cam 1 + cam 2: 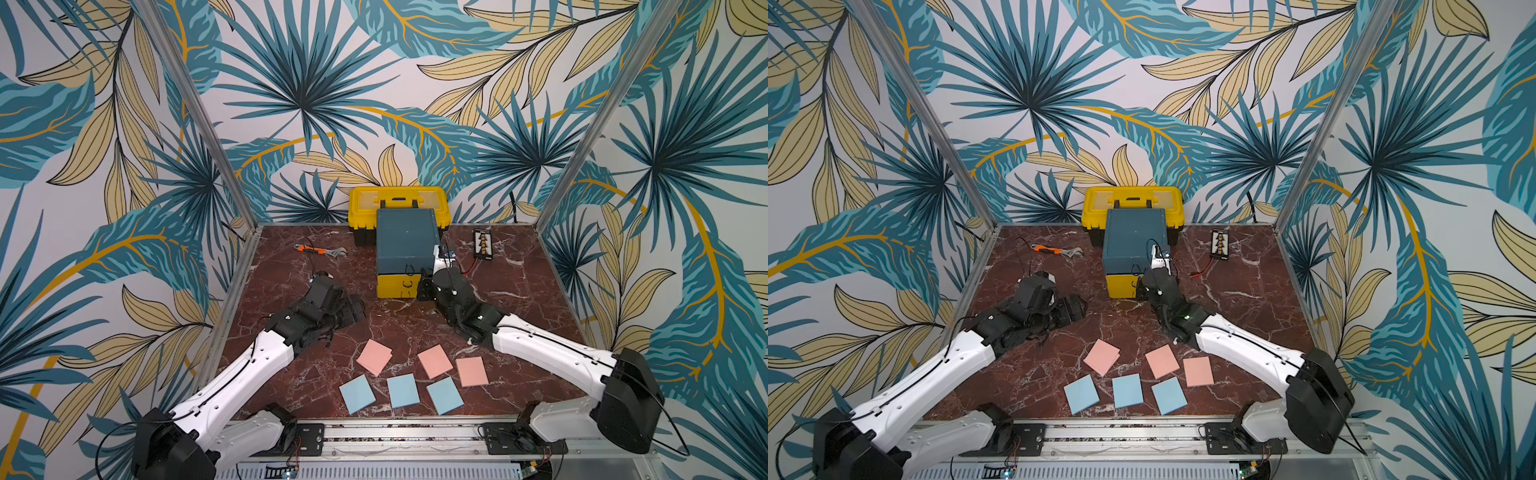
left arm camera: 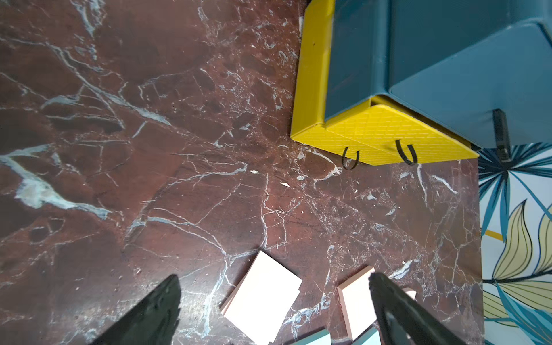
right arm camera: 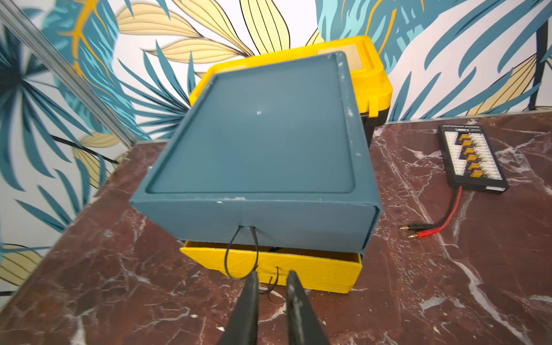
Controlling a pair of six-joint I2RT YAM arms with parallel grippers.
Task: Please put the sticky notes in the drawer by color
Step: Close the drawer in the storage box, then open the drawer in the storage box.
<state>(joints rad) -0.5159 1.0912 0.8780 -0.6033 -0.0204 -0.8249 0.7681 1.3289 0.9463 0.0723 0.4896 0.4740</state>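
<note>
Four pink sticky notes (image 1: 374, 356) (image 1: 435, 361) (image 1: 471, 371) and three light blue ones (image 1: 357, 393) (image 1: 402, 390) (image 1: 444, 395) lie flat near the table's front edge. The drawer (image 1: 405, 245) chest stands at the back, teal on top, yellow below. A yellow drawer front (image 3: 298, 268) juts out slightly under the teal one. My right gripper (image 3: 271, 282) is at that front, fingers a little apart, with a black cord loop (image 3: 275, 283) hanging loose between them. My left gripper (image 2: 274, 286) hovers wide open and holds nothing, with pink notes (image 2: 263, 298) beyond its fingertips.
A yellow toolbox (image 1: 398, 203) sits right behind the chest against the back wall. An orange-handled wrench (image 1: 320, 250) lies at the back left. A black connector board (image 1: 483, 244) with a red lead (image 3: 445, 218) lies right of the chest. Metal frame posts stand at the back corners.
</note>
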